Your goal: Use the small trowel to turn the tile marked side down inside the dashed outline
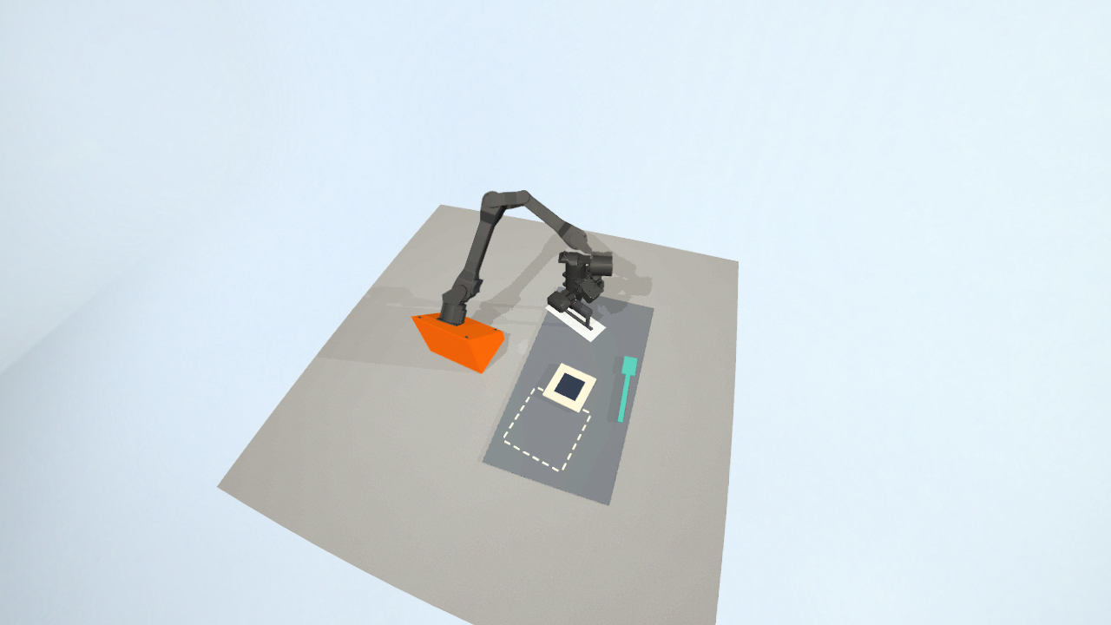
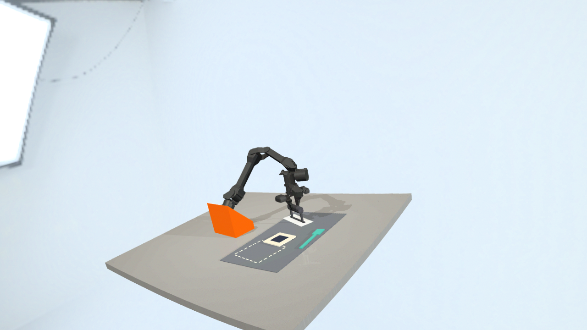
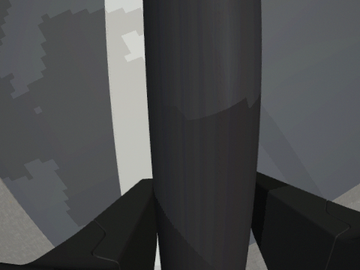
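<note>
The tool [image 1: 576,305] [image 2: 295,205] [image 3: 200,188] looks clamped on the dark handle [image 1: 577,312] [image 2: 295,208] [image 3: 204,94] of the white-bladed trowel [image 1: 594,334] [image 2: 301,223] [image 3: 129,112]; a weak grip could let it twist under the tile's [image 1: 569,386] [image 2: 279,239] weight.

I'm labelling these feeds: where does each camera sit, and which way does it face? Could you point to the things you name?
Top: high above the table, angled down at the mat [image 1: 594,474] [image 2: 273,266] [image 3: 307,75]; whole arm [image 1: 475,240] [image 2: 245,174] shows.
Exterior: lower, off the table's edge, looking obliquely across; whole arm again.
Wrist: on the arm's end, looking down past the fingers at a black handle [image 1: 581,314] [image 2: 298,209] [image 3: 204,112]; only fingers show.
Top and exterior share the tile [image 1: 569,386] [image 2: 280,238].
</note>
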`<state>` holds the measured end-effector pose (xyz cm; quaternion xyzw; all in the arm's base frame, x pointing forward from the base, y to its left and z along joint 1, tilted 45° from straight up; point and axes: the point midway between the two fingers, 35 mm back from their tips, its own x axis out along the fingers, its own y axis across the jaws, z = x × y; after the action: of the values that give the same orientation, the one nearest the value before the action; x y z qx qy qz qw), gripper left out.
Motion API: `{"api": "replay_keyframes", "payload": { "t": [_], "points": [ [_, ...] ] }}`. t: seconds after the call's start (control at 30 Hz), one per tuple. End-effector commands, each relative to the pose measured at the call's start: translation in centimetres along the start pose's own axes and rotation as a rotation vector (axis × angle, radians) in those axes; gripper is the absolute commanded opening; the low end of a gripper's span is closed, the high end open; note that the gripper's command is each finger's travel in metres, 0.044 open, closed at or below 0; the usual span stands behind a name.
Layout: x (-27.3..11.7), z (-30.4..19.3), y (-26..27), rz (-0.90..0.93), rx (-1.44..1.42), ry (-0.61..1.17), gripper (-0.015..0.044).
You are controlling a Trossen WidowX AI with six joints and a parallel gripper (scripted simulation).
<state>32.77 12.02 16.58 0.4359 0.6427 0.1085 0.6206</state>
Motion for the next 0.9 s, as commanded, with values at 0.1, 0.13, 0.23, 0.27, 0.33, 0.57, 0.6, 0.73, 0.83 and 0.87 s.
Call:
{"api": "replay_keyframes", "payload": {
  "t": [0.1,0.13,0.23,0.27,0.33,0.57,0.6,0.73,0.83,0.87],
  "points": [
    [0.04,0.06,0.00,-0.001,0.003,-0.003,0.0130],
    [0.04,0.06,0.00,-0.001,0.003,-0.003,0.0130],
    [0.04,0.06,0.00,-0.001,0.003,-0.003,0.0130],
    [0.04,0.06,0.00,-0.001,0.003,-0.003,0.0130],
    [0.04,0.06,0.00,-0.001,0.003,-0.003,0.0130],
    [0.04,0.06,0.00,-0.001,-0.101,-0.003,0.0130],
    [0.04,0.06,0.00,-0.001,-0.130,-0.003,0.0130],
    [0.04,0.06,0.00,-0.001,-0.250,-0.003,0.0130],
    [0.04,0.06,0.00,-0.002,-0.339,-0.003,0.0130],
    [0.04,0.06,0.00,-0.002,-0.369,-0.003,0.0130]
  ]
}}
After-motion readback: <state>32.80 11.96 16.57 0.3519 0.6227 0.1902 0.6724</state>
